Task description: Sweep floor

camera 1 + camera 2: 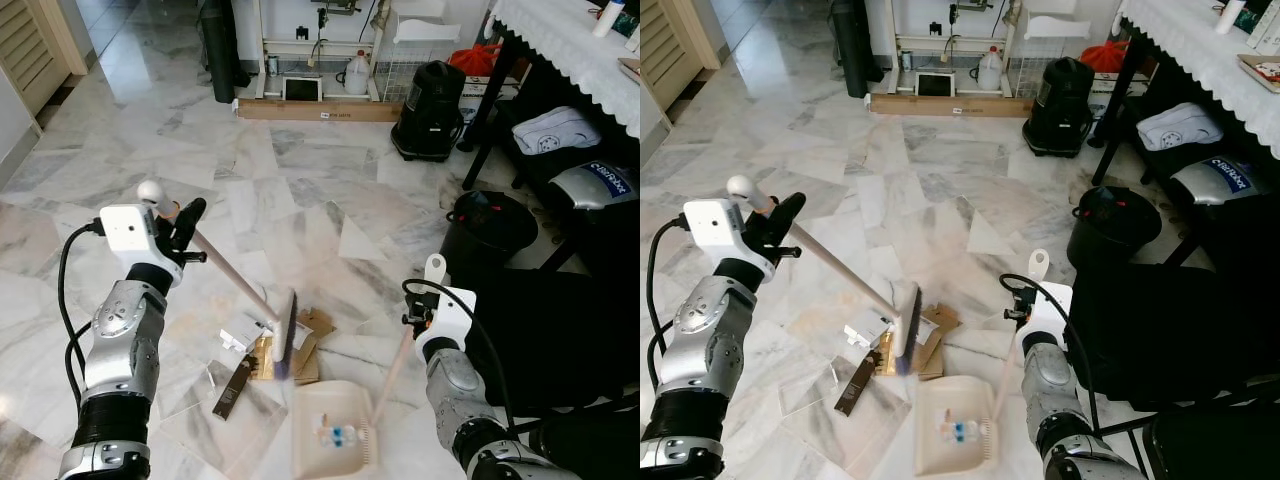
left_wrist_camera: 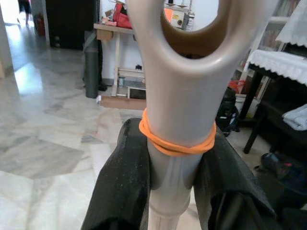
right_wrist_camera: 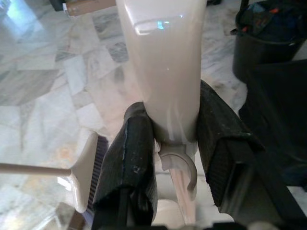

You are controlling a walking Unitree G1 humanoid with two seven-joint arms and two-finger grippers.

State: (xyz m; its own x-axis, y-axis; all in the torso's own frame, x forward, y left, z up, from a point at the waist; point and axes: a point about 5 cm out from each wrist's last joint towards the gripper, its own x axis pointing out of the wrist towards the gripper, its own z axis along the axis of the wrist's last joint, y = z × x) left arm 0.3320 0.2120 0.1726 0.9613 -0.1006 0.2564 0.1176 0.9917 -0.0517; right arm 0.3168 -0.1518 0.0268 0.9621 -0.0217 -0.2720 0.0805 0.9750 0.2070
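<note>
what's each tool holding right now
Left tool: shut on the broom handle.
Right tool: shut on the dustpan handle.

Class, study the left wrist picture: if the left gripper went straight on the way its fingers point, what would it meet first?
The left gripper, shut on the broom handle, points along open marble floor. Probably the cardboard box lying ahead comes first, though depth is unclear.

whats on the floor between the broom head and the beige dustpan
Brown cardboard scraps lie between the broom head and the beige plastic dustpan, left eye view.
</note>
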